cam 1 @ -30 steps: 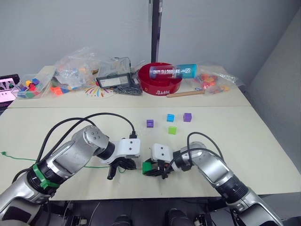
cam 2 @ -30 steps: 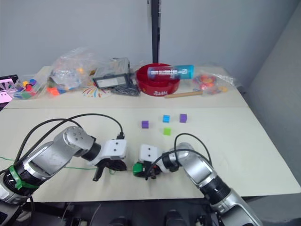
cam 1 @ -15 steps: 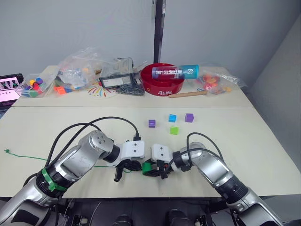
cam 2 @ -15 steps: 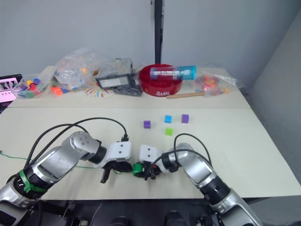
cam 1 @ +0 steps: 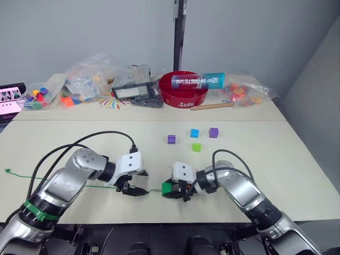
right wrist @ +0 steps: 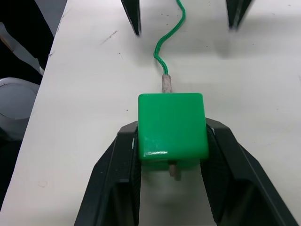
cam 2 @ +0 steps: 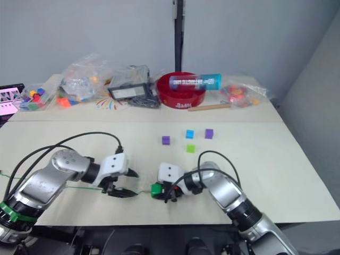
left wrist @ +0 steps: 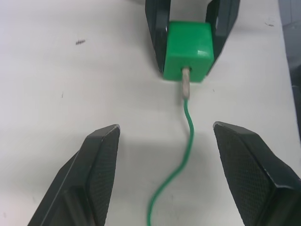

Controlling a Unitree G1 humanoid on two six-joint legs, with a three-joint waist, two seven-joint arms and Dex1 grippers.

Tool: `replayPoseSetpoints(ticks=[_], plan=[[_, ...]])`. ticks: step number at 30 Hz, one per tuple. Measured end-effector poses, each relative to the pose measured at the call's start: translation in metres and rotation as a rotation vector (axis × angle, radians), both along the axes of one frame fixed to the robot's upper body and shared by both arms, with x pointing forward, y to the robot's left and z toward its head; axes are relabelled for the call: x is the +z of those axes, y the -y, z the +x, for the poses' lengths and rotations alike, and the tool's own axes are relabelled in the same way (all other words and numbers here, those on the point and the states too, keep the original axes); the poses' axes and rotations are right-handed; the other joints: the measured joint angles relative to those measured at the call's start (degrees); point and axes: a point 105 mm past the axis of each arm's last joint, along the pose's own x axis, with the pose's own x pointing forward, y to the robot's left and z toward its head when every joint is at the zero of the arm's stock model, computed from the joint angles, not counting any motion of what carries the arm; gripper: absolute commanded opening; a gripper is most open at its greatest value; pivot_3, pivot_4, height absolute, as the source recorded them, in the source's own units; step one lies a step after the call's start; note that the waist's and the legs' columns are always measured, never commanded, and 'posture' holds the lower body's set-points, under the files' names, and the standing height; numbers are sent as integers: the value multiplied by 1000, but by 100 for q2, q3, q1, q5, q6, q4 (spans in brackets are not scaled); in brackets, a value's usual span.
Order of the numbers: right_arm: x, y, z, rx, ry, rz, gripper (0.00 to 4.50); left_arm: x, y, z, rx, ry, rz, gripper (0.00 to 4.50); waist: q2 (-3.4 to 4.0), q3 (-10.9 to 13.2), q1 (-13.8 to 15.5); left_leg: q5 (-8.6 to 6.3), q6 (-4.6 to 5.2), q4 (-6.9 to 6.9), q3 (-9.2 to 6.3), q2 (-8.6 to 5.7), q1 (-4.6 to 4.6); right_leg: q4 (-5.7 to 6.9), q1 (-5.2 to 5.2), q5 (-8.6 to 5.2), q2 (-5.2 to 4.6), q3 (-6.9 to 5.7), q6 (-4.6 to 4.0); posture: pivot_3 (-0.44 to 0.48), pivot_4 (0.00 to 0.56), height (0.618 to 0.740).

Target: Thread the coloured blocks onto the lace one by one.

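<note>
First threading underway: green block (right wrist: pixel 172 125) pinched in right gripper (cam 1: pixel 172 189), lace (left wrist: pixel 181 162) tip through hole. Left gripper (cam 1: pixel 134 186) wide open, empty. Next, probably: draw tip through.

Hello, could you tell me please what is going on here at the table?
A robot is threading small blocks onto a green lace. Its right gripper is shut on a green block, and the pale tip of the lace pokes out of the block's far side. The left gripper is open, with the lace lying loose between its fingers. Two purple blocks, a blue one and a light green one wait farther back on the table.
</note>
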Motion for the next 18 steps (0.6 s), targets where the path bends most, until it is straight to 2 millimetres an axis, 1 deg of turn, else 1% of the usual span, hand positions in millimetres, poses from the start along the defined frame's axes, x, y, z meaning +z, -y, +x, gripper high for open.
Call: replayPoseSetpoints(ticks=[2,4,8,11,12,13,15,18], plan=[[0,0,0,-1,0,0,1191,-3,-3,0,9,4,-21,3342,0,0,3,0,0,0,0,0,0,0,0,0,0,0,0,0,150,731],[0,0,1,-3,0,1,1191,-11,-4,-1,28,-12,-39,3342,0,0,2,0,0,0,0,0,0,1,0,0,0,0,0,0,150,731],[1,2,2,-11,3,1,1191,-24,6,3,57,-6,-88,3342,0,0,11,0,0,0,0,0,-1,0,0,0,-1,-1,0,0,150,731],[1,4,5,-29,7,-3,1191,-27,11,5,53,9,-96,3342,0,0,13,0,0,0,0,-1,1,1,1,0,-1,-1,0,0,150,731],[1,5,5,-34,7,-4,1191,-27,11,5,49,18,-93,2800,1,-1,15,0,0,0,0,-1,1,1,2,0,-1,-1,0,0,150,731],[1,5,6,-37,6,-6,1191,-28,12,7,50,32,-91,2562,1,-1,21,0,0,0,0,-3,3,0,5,1,-2,-1,0,0,150,731],[1,6,6,-40,3,-7,1191,-28,13,10,54,45,-90,1803,1,-1,26,0,0,0,0,-3,3,0,6,1,-3,-1,0,0,150,731],[2,6,6,-42,2,-7,1191,-27,14,11,50,49,-90,889,1,-1,16,0,0,0,0,-2,3,0,5,0,-2,-1,1,0,150,731]])
